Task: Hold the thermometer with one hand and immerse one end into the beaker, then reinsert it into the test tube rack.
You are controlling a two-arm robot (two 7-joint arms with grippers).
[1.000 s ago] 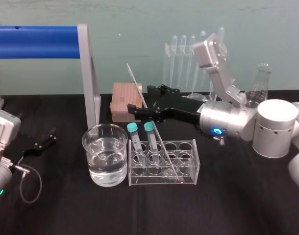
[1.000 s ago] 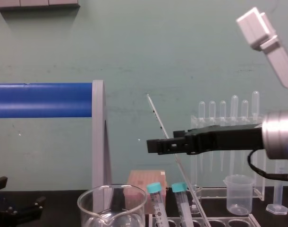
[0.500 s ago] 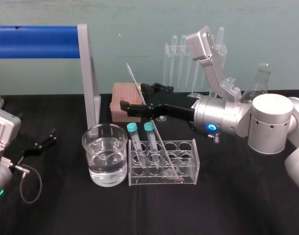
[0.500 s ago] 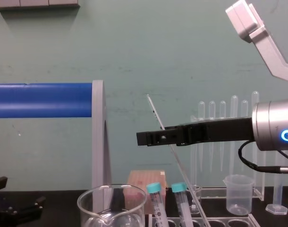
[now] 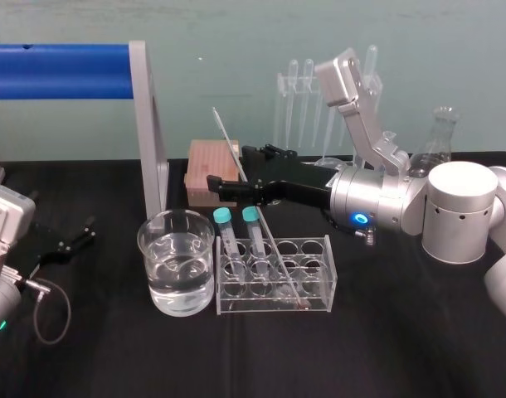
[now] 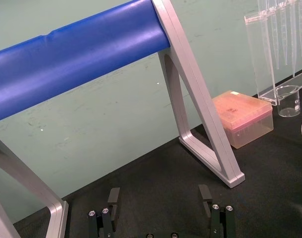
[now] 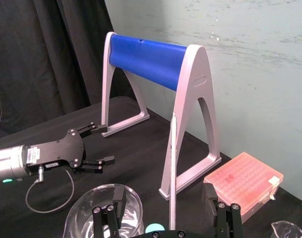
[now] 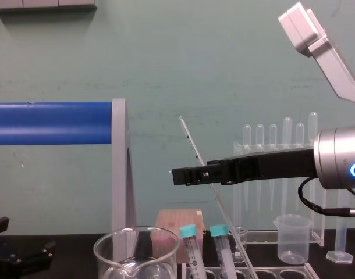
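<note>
Thermometer [image 7: 172, 168] leans in test tube rack [image 5: 319, 274], top tipped far-left. Right gripper [image 5: 228, 168] at its upper part, fingers [image 7: 116, 198] spread either side, not pinching. Squeeze softly, lift along lean, then left to beaker [image 5: 177, 265]. Left gripper [image 5: 85, 230] parked left above tabletop [image 5: 112, 356], fingers spread.

The thin clear glass thermometer rod [image 8: 192, 143] carries small dark marks. The round horizontal bar [image 5: 58, 71] is blue, the rectangular plastic box [image 5: 207, 166] salmon-pink and the tube caps [image 5: 223, 215] teal.

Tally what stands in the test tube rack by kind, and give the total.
Teal-capped tubes: 2
Thermometer: 1
Total in the test tube rack: 3
</note>
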